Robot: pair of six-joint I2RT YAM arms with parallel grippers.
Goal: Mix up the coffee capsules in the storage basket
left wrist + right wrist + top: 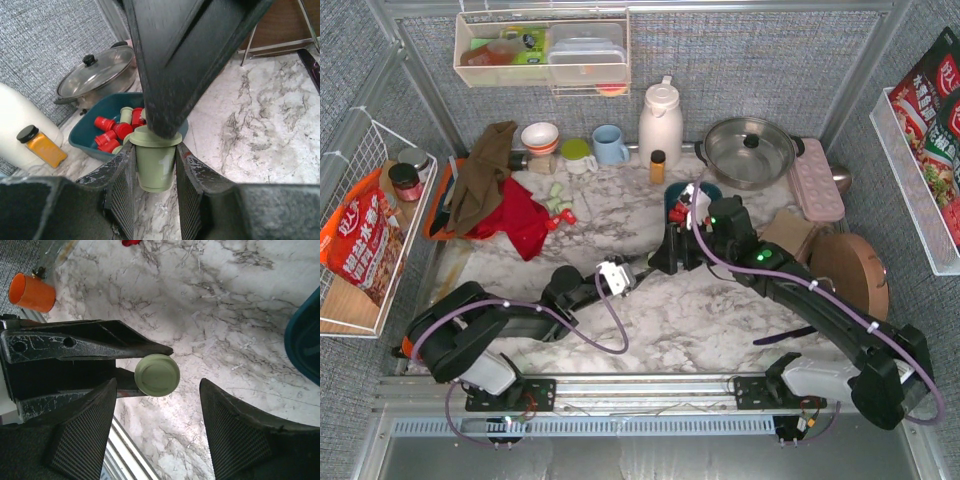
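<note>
Top view: the left arm [510,320] lies low across the near part of the marble table [700,320], reaching right toward the centre. The right arm [820,300] stretches from the near right corner toward the far left. Its wrist hangs over the storage basket [82,140].

Left wrist view: the left gripper [155,147] pinches one pale green capsule [156,170] by its sides, upright with the wide rim on top, above the table just near of the basket. In the basket lie red and green coffee capsules [112,132].

Right wrist view: the right gripper [157,385] points mostly sideways, tilted somewhat down, at the same capsule. Its fingers [85,430] are spread wide and stand apart from the capsule on both sides.

Hidden or unclear: from above, the right arm covers most of the basket and the held capsule cannot be made out. In the left wrist view, a dark part of the right gripper overlaps the capsule's rim, and contact cannot be judged. The right wrist view cuts the basket to a sliver at the right edge. A few loose capsules [558,205] lie at the far left beside a red cloth [520,220], too small to count.
</note>
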